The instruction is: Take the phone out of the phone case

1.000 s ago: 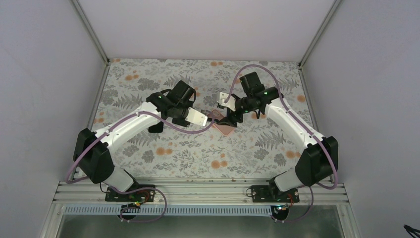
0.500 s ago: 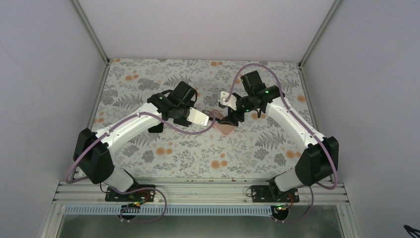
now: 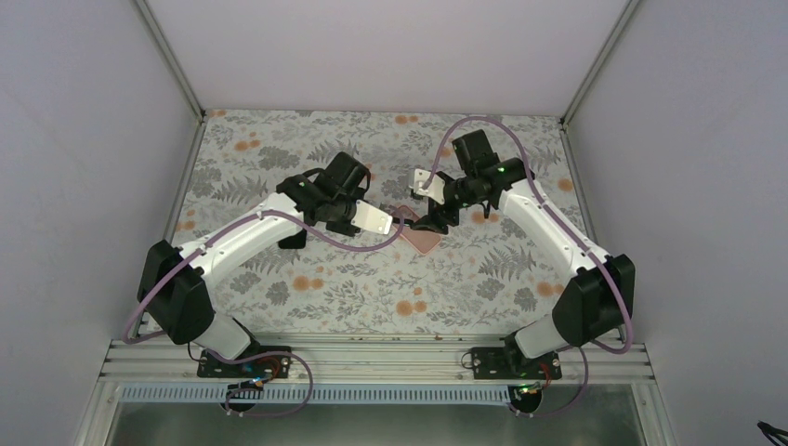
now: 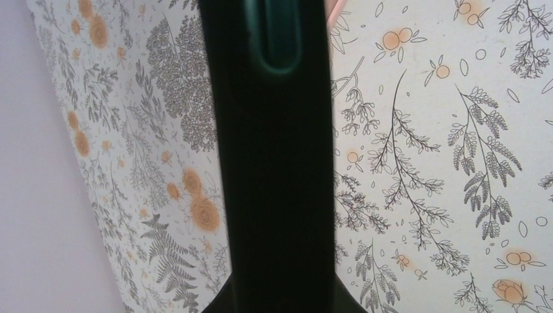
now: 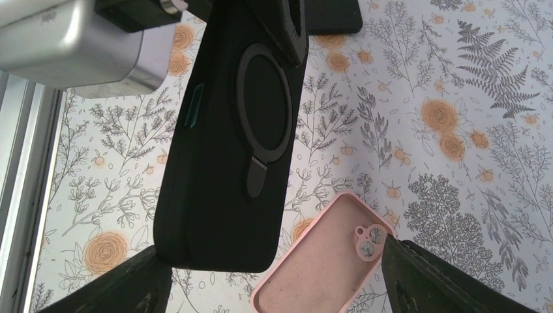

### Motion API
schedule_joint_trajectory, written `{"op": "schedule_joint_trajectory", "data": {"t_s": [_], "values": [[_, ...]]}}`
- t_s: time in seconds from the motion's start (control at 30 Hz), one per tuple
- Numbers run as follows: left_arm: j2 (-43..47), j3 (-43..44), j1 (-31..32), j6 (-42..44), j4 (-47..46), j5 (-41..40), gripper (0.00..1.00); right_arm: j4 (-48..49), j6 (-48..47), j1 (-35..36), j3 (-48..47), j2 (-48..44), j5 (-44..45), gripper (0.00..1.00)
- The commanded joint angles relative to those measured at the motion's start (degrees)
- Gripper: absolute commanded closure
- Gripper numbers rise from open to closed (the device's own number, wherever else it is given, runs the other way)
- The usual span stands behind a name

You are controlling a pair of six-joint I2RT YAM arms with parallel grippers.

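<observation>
Grey walls point(image 3: 84, 139) enclose a counter point(image 3: 279, 307) covered with a grey-and-orange floral print. Both arms meet just past its centre, the left arm reaching in from 8 o'clock and the right arm from 4 o'clock.

Left hand point(image 3: 401, 216): clamped on a black phone case point(image 5: 222, 169), gripping it at the end that lies toward 12 o'clock in the right wrist view. The silver camera housing point(image 5: 72, 39) of that wrist shows at 10 o'clock in the same view. The case turns its back to the right wrist camera, showing a circular ring point(image 5: 264, 104) with a short tab at the ring's 6 o'clock and a teal side button point(image 5: 194, 114) on the 9 o'clock edge. Whether a phone sits inside cannot be told. In the left wrist view the case is seen edge-on as a dark column filling the middle of the picture.

Right hand point(image 3: 430, 223): fingers point(image 5: 140, 287) spread wide apart, holding nothing. It stands just beside the left hand, at the left hand's 3 o'clock in the top view.

A pink phone case point(image 5: 319, 267) lies flat on the counter, hollow side up, with its camera cut-out point(image 5: 370, 240) at the end toward 2 o'clock. It sits at 5 o'clock of the black phone case. The corner of the black one overlaps its rim in the right wrist view, and contact between them cannot be judged.
</observation>
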State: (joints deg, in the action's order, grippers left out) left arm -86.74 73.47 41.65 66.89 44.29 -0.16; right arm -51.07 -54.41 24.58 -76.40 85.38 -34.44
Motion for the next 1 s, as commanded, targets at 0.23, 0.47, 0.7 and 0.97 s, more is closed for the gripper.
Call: {"op": "schedule_joint_trajectory", "data": {"t_s": [0.23,0.47,0.7,0.97], "values": [[1.35,-1.47,3.43,5.42,6.33,6.04,0.98,10.04,-0.86,-3.53,-4.95,0.75,4.88,0.17],[1.23,-1.66,3.53,5.48,6.29,5.33,0.98,8.80,-1.39,-3.75,-6.72,1.26,4.75,0.16],[0.80,-1.49,3.62,5.61,6.51,5.26,0.98,7.68,-1.51,-3.75,-7.65,1.67,4.19,0.14],[0.55,-1.95,3.67,5.64,6.26,4.78,0.98,7.13,-1.92,-4.09,-8.64,1.61,4.61,0.12]]}}
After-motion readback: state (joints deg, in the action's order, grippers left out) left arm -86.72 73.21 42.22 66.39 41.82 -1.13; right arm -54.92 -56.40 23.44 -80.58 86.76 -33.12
